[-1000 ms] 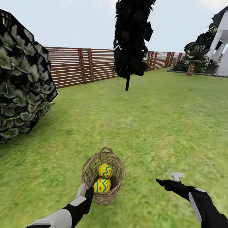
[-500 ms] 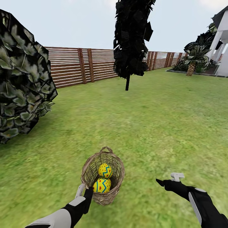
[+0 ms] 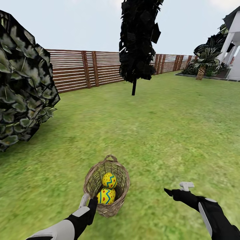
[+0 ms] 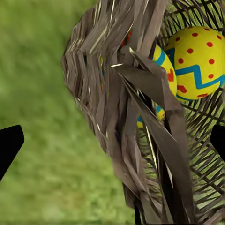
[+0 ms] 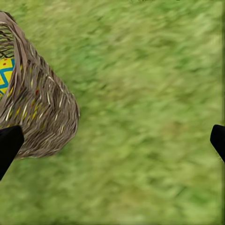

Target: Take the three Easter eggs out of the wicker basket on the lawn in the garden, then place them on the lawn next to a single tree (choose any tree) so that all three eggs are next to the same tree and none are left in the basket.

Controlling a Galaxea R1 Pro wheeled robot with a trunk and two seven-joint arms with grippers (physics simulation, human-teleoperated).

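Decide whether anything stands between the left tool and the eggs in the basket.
Yes. The near wall of the brown woven wicker basket stands between the left tool and the yellow zigzag-banded eggs. The tool is at the outside of the rim; going over the open top looks unobstructed.

A pale, hazy sky [image 3: 83, 26] hangs over the yard. A brown slatted wooden fence [image 3: 83, 70] runs across the back and recedes toward the right. A big dark leafy bush [image 3: 23, 86] stands at the left, a narrow dark columnar tree [image 3: 138, 43] near the middle. At far right, a short palm [image 3: 201, 65] grows beside a white house [image 3: 233, 46].
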